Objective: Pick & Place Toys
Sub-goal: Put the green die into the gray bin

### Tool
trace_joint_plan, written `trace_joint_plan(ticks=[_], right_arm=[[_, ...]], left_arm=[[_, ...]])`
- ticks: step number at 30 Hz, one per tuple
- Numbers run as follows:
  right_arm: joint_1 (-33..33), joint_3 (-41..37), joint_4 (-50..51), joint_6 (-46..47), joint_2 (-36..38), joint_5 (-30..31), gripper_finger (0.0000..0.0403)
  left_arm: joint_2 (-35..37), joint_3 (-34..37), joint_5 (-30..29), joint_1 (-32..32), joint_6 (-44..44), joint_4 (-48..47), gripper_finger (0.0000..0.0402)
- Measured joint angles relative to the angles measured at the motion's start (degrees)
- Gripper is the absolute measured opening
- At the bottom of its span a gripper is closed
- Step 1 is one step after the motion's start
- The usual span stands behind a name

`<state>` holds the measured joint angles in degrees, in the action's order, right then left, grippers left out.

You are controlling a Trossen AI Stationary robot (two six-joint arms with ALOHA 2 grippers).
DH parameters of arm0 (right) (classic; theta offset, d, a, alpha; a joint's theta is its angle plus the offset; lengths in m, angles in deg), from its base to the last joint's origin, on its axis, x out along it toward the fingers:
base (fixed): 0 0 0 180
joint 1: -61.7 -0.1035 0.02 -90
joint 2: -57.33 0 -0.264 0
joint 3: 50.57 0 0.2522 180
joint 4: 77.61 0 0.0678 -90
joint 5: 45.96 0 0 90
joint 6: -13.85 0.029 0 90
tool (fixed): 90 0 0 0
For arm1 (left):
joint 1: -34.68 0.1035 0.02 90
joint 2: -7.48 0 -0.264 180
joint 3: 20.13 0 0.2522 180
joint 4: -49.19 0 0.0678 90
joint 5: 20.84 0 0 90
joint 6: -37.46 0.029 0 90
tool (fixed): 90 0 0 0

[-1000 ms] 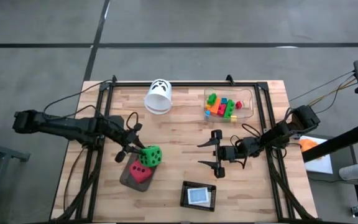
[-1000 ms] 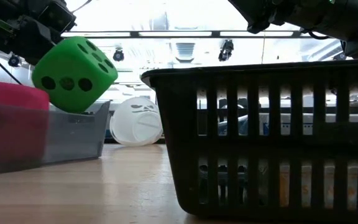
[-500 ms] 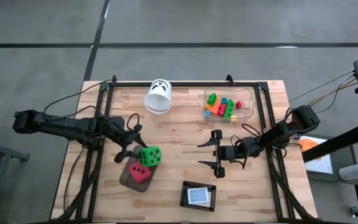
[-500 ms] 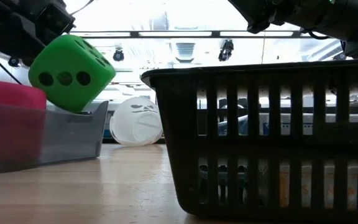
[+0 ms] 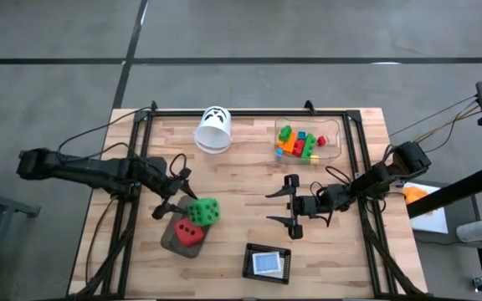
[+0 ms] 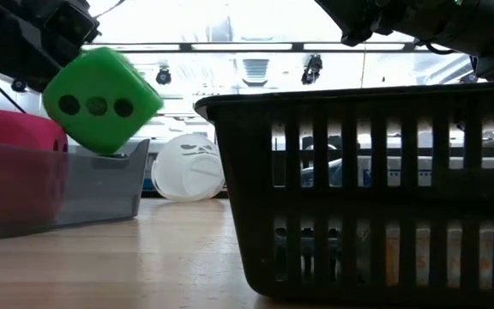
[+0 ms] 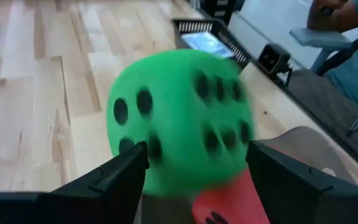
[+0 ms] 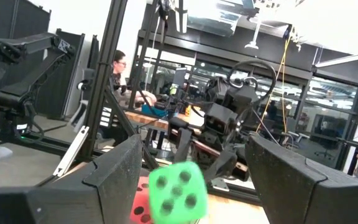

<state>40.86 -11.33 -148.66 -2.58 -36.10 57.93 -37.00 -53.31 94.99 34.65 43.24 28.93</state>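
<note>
The green die (image 5: 202,211) sits tilted at the far right side of the grey tray (image 5: 171,243). Its lower corner (image 6: 110,151) is at the tray's wall, beside the red die (image 5: 190,233) that lies in the tray. My left gripper (image 5: 175,195) stands open just left of the green die, with a finger on either side of the die (image 7: 179,118). My right gripper (image 5: 293,206) hangs open and empty over the table's middle right. Small bright bricks (image 5: 298,142) lie in the clear box at the back. My left gripper comes level from the table's left with its fingers spread beside the green die. One fingertip (image 7: 138,152) stands against the die's side in the left wrist view. I cannot tell whether it touches the die.
A white cup (image 5: 213,130) lies on its side at the back. The clear box (image 5: 335,134) stands at the back right. A black basket (image 5: 268,263) with a flat card stands near the front edge and fills the low view (image 6: 358,189). People show beyond the table.
My left gripper has opened and let go of the green die. The die has stayed at the tray, turning slightly and shifting a little toward the right. The right arm has kept still.
</note>
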Motion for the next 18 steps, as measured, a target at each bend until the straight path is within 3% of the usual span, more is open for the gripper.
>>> trace_joint_plan(ticks=[18], right_arm=[[0.0,0.0,0.0,0.1,0.0,0.0,0.0276]], left_arm=[[12.0,0.0,0.7,0.0,0.2,-0.8,0.0277]])
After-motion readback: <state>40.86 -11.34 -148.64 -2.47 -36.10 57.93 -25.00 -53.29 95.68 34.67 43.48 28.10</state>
